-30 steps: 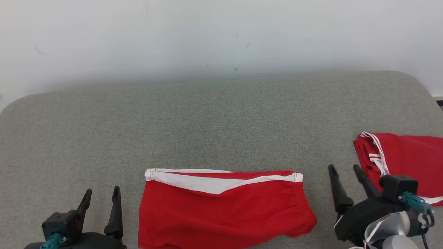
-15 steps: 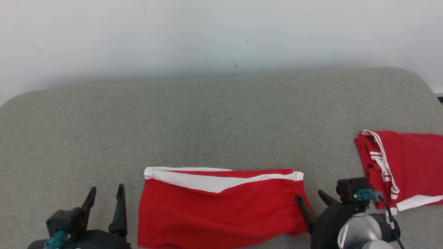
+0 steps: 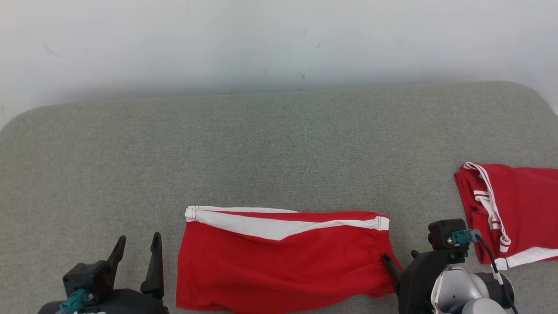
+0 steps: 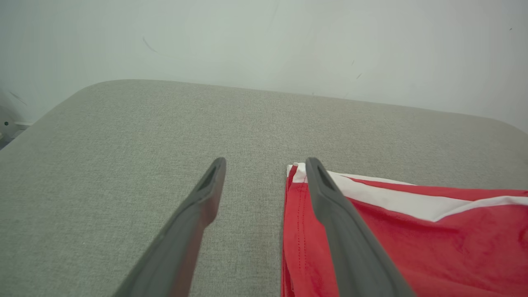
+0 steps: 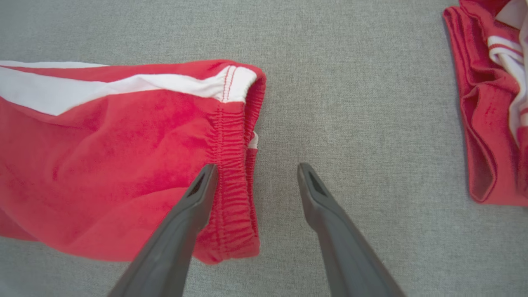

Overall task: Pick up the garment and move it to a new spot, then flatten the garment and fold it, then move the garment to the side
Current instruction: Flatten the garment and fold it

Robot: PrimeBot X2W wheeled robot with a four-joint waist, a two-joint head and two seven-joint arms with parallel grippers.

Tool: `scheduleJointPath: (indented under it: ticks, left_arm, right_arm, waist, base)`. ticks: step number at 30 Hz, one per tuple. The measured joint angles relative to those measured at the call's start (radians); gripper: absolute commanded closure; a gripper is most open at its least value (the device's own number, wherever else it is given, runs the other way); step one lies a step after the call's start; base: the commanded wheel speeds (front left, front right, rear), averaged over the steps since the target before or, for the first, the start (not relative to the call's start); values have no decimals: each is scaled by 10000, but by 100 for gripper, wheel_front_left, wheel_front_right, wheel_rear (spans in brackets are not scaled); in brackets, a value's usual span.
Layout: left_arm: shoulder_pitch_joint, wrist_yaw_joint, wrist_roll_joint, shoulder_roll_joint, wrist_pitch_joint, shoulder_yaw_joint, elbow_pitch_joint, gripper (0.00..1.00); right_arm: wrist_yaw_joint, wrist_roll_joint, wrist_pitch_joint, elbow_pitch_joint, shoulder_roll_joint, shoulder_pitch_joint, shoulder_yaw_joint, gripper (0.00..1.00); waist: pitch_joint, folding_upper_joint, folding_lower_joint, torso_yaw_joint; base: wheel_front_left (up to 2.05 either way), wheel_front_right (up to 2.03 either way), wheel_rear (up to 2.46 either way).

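Readable text: none in any view.
Red shorts [image 3: 279, 261]: no lettering, number or logo can be made out.
White tag [image 5: 253, 141]: only a sliver peeks out at the shorts' elastic waistband, too small to read.
Second red garment [image 3: 518, 205]: no print can be made out.

Garment [image 3: 279, 261] (near edge) partly off-frame
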Motion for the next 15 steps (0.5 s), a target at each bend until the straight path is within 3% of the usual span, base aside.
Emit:
scheduleJointPath:
  ticks: [15]
  left_arm:
    - [-291,-96,2,-25,138,-238,-161,0]
  right_arm:
    - [-2,-341,1058,405,462,-122,-752,0]
  waist:
    - [382,0,-1,305]
  base:
    - [0,0,0]
